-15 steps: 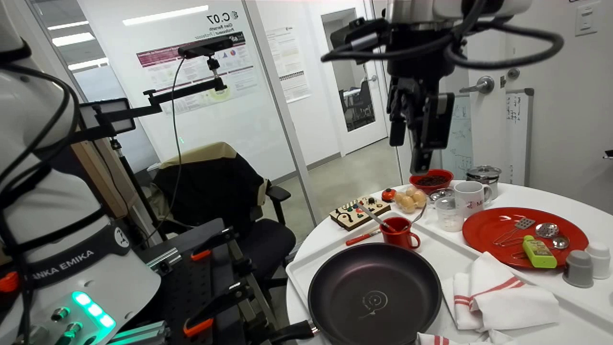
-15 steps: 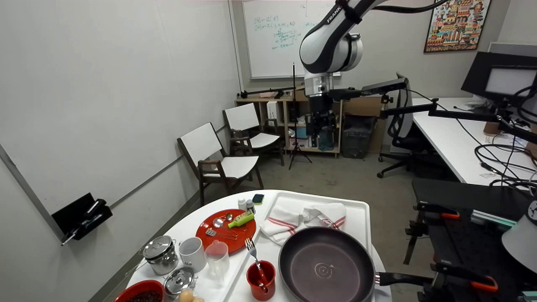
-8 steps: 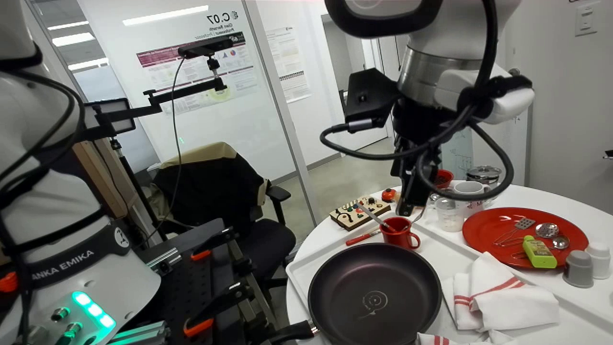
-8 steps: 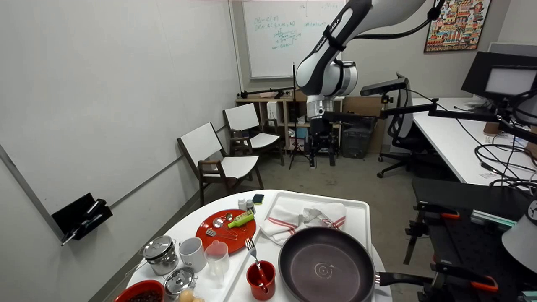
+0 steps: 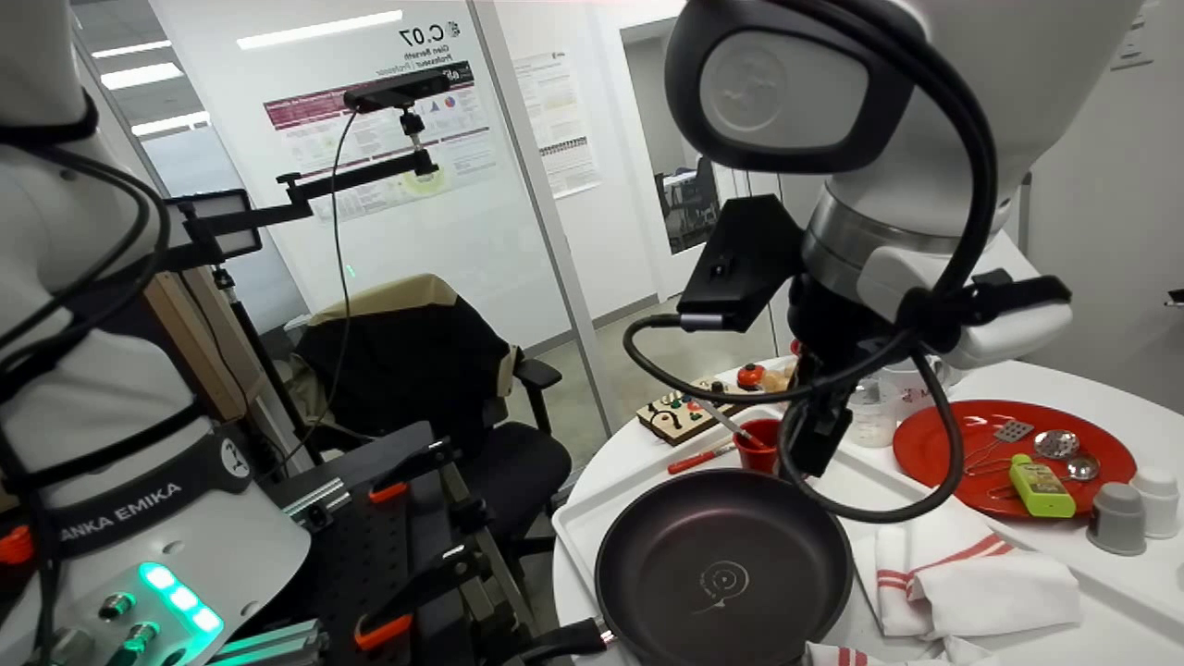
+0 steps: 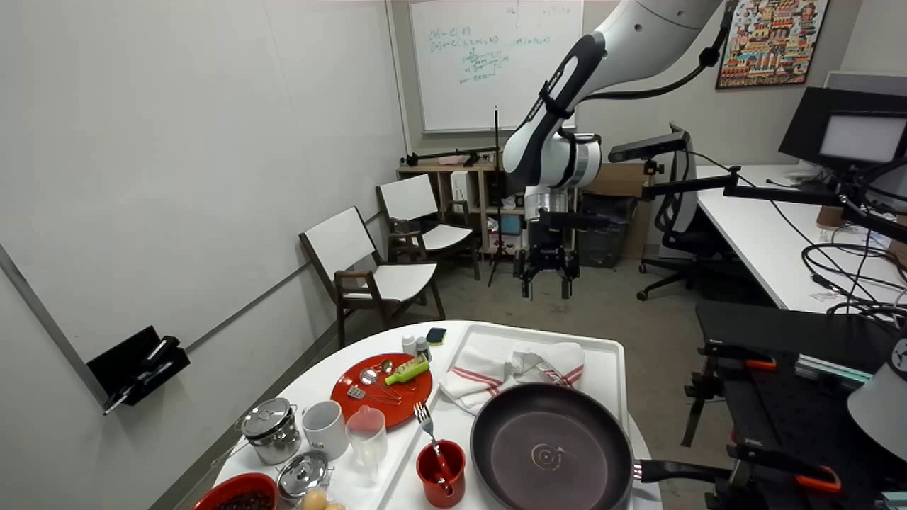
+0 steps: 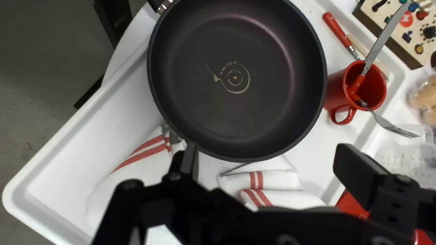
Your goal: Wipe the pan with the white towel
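White towel (image 6: 482,375), red-striped: bunched in two lobes on the white tray (image 6: 604,367), just past the frying pan (image 6: 549,450) in an exterior view. Can't tell if cloth runs under the rim. Should be soft, limp, near weightless. I'd pinch a thick raised fold, clear of the pan, deep enough to leave a wad hanging; a thin edge would likely slip out. Gripper (image 6: 546,290): higher than the pan, jaws spread wide, holding nothing. Pan itself: face up, rigid, probably the heavy item. Inside looks slick, so cloth should glide; no need to grip. Handle (image 6: 680,470) sticks out right of the pan in that view, past the tray; a bump could spin it.
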You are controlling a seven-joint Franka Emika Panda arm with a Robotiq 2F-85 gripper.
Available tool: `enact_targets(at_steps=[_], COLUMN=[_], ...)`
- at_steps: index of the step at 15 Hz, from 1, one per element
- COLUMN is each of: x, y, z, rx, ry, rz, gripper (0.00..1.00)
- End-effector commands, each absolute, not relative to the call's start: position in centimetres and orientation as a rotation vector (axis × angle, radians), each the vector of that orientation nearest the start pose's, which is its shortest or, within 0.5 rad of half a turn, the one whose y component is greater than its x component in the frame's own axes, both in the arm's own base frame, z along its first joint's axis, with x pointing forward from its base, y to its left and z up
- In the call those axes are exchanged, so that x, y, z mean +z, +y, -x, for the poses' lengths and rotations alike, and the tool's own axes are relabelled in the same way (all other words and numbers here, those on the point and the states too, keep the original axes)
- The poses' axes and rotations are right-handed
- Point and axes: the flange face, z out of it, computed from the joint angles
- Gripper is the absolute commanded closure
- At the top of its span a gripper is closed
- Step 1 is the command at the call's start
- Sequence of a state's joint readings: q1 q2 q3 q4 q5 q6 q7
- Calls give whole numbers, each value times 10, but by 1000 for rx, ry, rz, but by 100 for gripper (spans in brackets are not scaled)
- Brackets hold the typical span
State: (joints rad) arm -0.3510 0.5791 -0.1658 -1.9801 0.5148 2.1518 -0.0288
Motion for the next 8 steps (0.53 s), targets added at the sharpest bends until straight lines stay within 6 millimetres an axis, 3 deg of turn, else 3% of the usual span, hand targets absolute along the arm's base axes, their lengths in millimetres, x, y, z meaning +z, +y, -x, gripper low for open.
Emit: enact_targets(at_steps=[1,8], x=[128,101], y=[-271,-291], z=[-511,-516], rx=[378,283], ry=[1283,1594], rz=[2540,2571], gripper=[0,0])
